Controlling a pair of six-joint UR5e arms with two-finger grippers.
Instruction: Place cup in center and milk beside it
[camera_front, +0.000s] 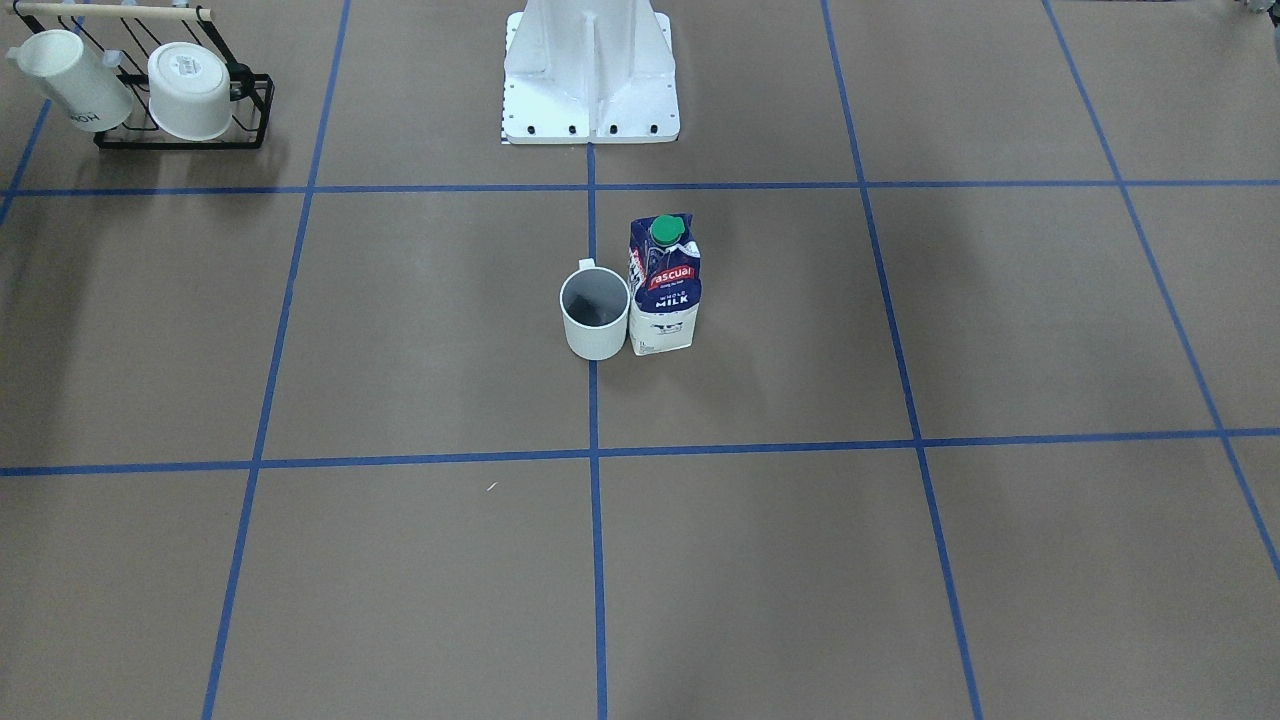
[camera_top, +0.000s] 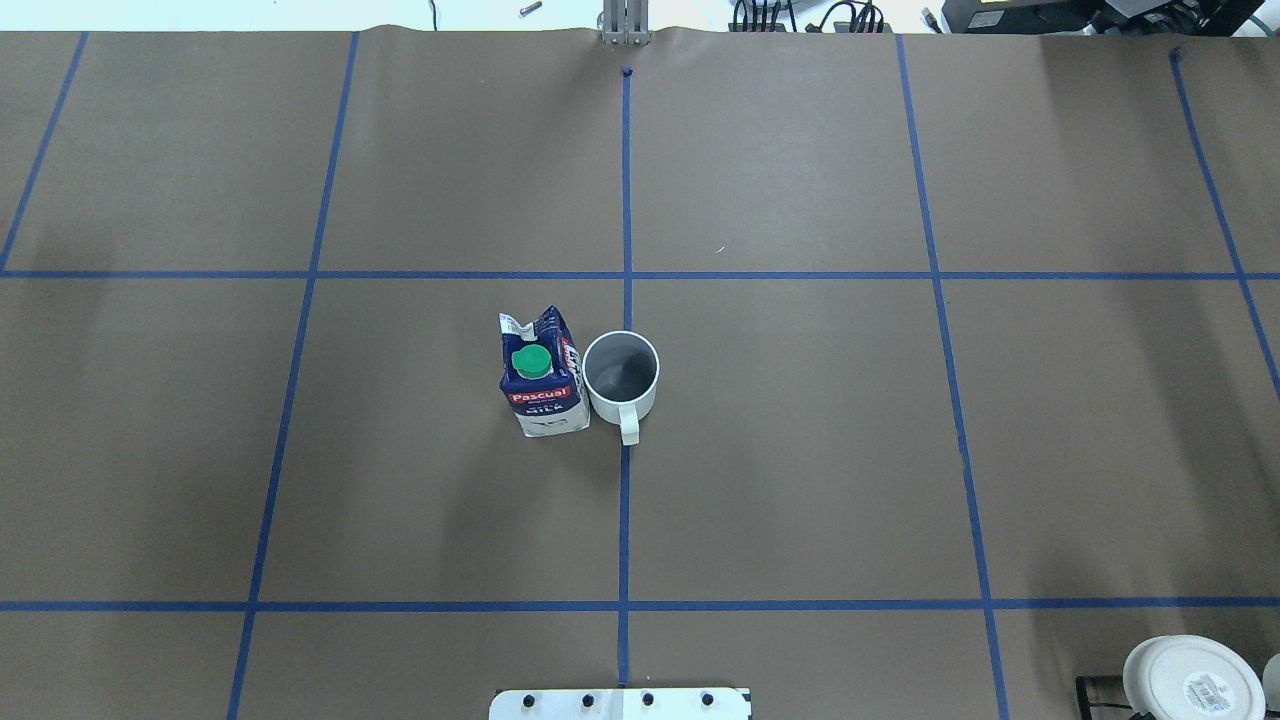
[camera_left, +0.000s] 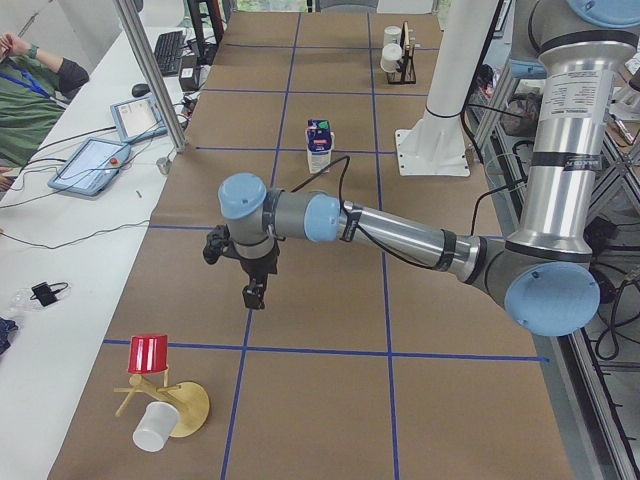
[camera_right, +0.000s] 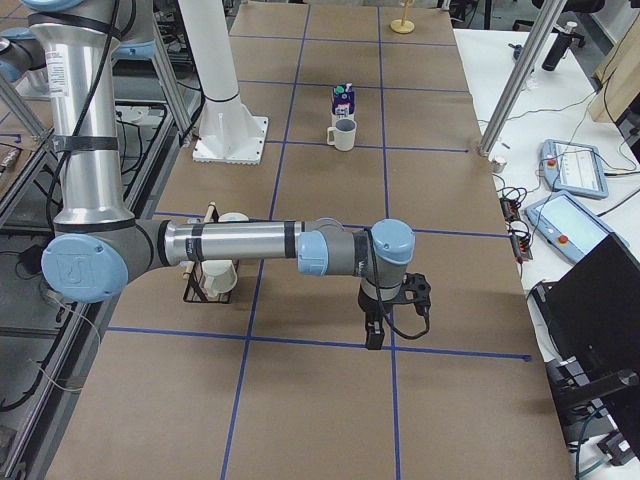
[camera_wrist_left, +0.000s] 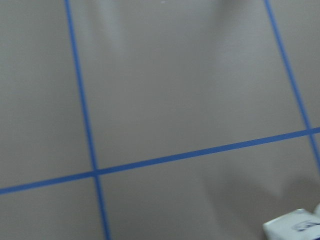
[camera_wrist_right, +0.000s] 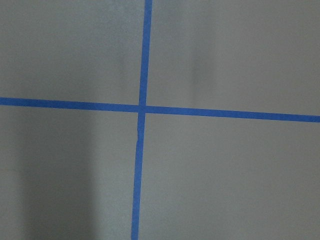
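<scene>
The white cup (camera_front: 595, 322) with a dark grey inside stands upright on the blue tape line at the center (camera_front: 594, 400) of the brown table. The milk carton (camera_front: 663, 288) stands upright right beside it, about touching. In the overhead view the cup (camera_top: 621, 378) is right of the milk (camera_top: 542, 375). My left gripper (camera_left: 255, 295) hangs over the table far from both, seen only in the left side view. My right gripper (camera_right: 372, 335) shows only in the right side view, also far off. I cannot tell whether either is open or shut.
A black wire rack (camera_front: 180, 125) with two other white cups stands at the table's corner on my right. The white robot base (camera_front: 590, 80) is behind the cup. A red cup (camera_left: 150, 352) and a wooden stand (camera_left: 185, 405) lie at my left end.
</scene>
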